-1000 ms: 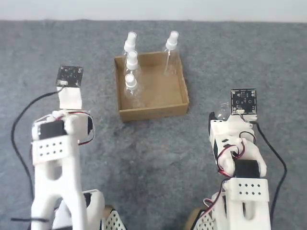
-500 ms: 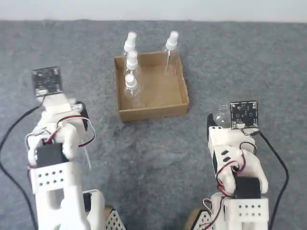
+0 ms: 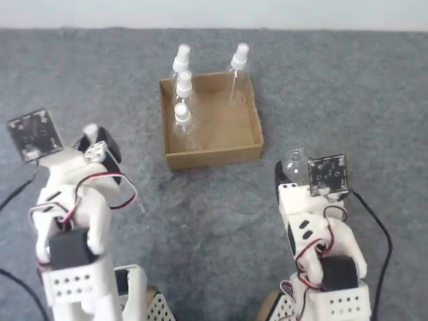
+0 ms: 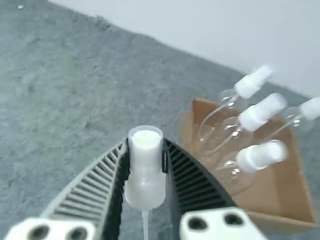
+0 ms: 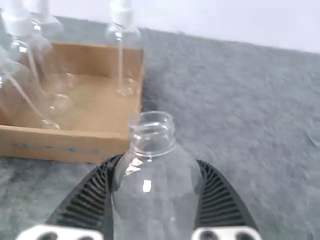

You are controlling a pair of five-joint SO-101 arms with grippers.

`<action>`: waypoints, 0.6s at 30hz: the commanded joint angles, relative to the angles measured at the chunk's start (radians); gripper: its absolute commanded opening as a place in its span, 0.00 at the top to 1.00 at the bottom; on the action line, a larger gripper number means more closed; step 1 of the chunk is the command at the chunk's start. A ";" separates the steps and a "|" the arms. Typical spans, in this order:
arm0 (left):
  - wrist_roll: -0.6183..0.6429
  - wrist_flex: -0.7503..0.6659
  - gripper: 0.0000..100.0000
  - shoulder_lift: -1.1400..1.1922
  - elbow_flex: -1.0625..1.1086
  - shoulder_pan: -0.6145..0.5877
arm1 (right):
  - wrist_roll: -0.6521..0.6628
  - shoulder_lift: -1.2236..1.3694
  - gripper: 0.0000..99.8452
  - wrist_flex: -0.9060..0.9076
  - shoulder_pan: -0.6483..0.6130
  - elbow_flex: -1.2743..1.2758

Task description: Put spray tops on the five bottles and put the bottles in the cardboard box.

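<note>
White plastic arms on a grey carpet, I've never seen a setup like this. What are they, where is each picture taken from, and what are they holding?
These are two small robot arms side by side, each ending in a claw. The wide picture looks down from a fixed camera above; the other two come from cameras on each arm's wrist. On the grey carpeted table sits a cardboard box holding four clear bottles, tops already on. The left claw grips a loose white spray top. The right claw grips a fifth bottle, its neck open.
</note>
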 commanded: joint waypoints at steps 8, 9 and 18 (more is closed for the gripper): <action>0.094 -0.034 0.99 -0.238 -0.012 0.233 | 0.078 -0.179 0.95 0.010 -0.116 0.071; 0.104 -0.034 0.99 -0.258 -0.012 0.261 | 0.077 -0.179 0.95 0.010 -0.119 0.071; 0.133 -0.161 0.99 -0.321 -0.010 0.388 | 0.081 -0.179 0.95 0.002 -0.136 0.075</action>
